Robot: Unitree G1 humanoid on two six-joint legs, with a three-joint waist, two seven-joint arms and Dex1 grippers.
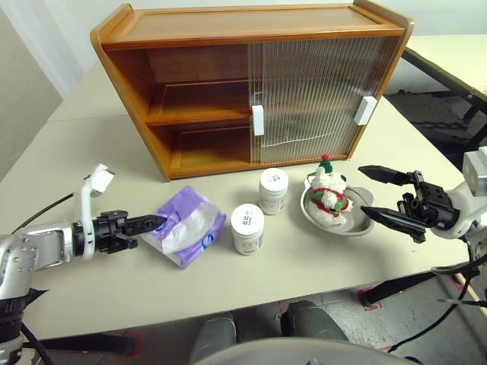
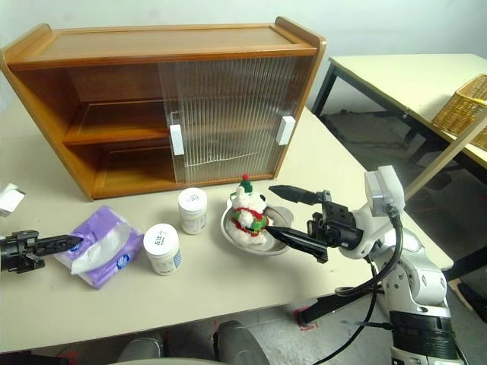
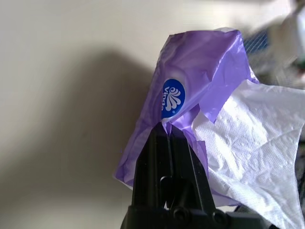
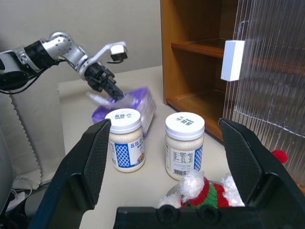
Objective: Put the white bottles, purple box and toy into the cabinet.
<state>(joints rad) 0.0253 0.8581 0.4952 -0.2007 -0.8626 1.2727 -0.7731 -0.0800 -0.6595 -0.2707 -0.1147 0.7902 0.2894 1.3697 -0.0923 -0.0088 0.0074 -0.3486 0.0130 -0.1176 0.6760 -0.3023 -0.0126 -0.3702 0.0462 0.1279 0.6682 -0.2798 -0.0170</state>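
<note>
**Cabinet-loading task at the first grasp: nothing stowed yet**

The wooden cabinet (image 1: 251,84) stands at the back of the table (image 1: 91,175). Its ribbed sliding doors are pushed to the right, leaving the left halves of both shelves exposed and bare. All four task items lie on the table in front of it.

The left gripper (image 1: 156,223) is pinched closed on a fold of wrapper at the left end of the purple tissue pack (image 1: 186,226); the left wrist view shows both fingers pressed together on the purple film just below the round blue logo, with white tissue spilling out alongside. In the head views the pack appears to rest on the table, not lifted.

The two white bottles stand upright just right of the pack: the nearer bottle (image 1: 248,228) close beside it, the farther bottle (image 1: 274,190) nearer the cabinet. The plush toy (image 1: 329,195) sits in a round silver bowl (image 1: 358,222) to their right.

The right gripper (image 1: 384,195) hangs beside the bowl with its fingers spread wide, holding nothing.

Judged progress: no item placed. The pack is gripped but not transferred; both bottles and the toy remain untouched.
</note>
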